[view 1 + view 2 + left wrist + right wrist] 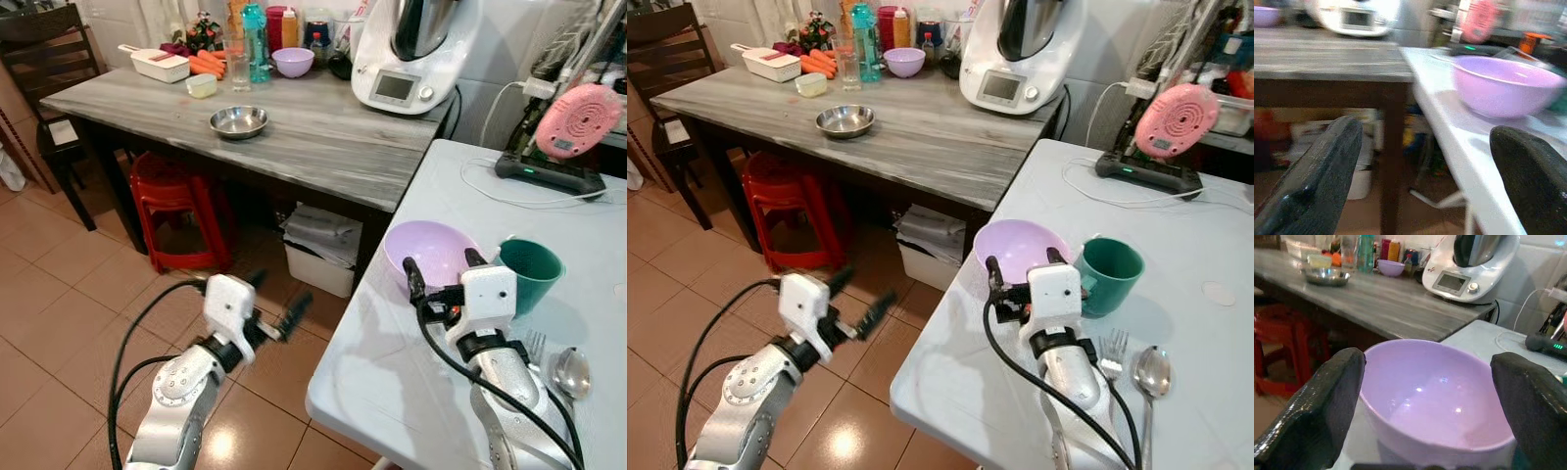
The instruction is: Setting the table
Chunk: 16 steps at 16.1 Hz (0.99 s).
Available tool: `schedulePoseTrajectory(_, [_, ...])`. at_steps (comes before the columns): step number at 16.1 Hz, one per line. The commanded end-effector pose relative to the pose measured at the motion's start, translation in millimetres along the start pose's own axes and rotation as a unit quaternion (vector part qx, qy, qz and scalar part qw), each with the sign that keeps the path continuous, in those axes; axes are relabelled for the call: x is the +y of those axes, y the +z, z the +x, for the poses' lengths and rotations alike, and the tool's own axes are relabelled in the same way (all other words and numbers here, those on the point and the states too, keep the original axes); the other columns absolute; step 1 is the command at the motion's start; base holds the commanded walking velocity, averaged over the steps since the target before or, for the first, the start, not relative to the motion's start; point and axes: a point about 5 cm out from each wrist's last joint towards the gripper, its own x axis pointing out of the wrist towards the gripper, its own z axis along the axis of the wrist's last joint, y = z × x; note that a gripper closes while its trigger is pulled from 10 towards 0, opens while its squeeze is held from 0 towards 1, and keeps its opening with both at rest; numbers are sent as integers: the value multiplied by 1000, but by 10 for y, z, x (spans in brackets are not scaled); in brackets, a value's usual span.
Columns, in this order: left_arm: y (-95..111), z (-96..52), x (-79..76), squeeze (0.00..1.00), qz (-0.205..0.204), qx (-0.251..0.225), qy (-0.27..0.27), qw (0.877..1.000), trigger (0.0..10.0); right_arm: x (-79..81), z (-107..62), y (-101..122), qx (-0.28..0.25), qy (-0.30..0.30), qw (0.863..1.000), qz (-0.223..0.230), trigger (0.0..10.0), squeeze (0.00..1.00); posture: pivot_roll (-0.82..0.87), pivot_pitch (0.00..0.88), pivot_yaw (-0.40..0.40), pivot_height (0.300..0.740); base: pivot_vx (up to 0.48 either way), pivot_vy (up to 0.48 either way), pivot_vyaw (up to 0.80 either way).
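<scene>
My right hand spread, straddling the pale lilac plastic bowl near the white bench edge | risk: a nudge tips it off, or knocks the green cup | left hand spread over floor, moving

The left gripper is smeared by motion above the tiled floor, its black fingers little more than streaks. From the left wrist the whole scene is soft, the purple bowl blurred and its far side cut by the picture's edge. The right gripper covers the bowl's near rim. The green cup is partly hidden behind that wrist housing. The fork shows only its tines beside the arm. The spoon handle runs off the bottom edge. Bottles at the wooden table's back are too small to identify.
</scene>
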Motion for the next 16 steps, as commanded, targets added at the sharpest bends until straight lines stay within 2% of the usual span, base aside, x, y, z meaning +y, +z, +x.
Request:
schedulePoseTrajectory(1, [16,20,-13,0,1,2,-30,1000,10000,19,53,28,3,22,999,-24,10000,0,-29,0,-6,740,0,0,0])
schedulePoseTrajectory(5, [-1,30,-41,0,17,16,-83,996,10000,117,134,-52,40,93,990,-95,10000,0,-36,0,-10,740,0,0,0])
schedulePoseTrajectory(7, [9,44,-35,0,21,15,-83,996,10000,202,203,-123,65,136,982,-116,10000,0,-40,0,-16,740,0,0,0])
schedulePoseTrajectory(10, [10,52,-39,0,13,14,-86,996,10000,253,284,-158,70,170,970,-157,10000,0,-40,0,-16,740,0,0,0])
schedulePoseTrajectory(12, [25,54,-55,0,11,11,-90,996,10000,173,425,-146,69,178,960,-204,10000,0,-28,0,-22,740,0,0,0])
schedulePoseTrajectory(16, [28,39,-64,0,10,12,-91,996,10000,40,528,-183,96,170,956,-218,10000,0,-20,0,-29,740,0,0,0])
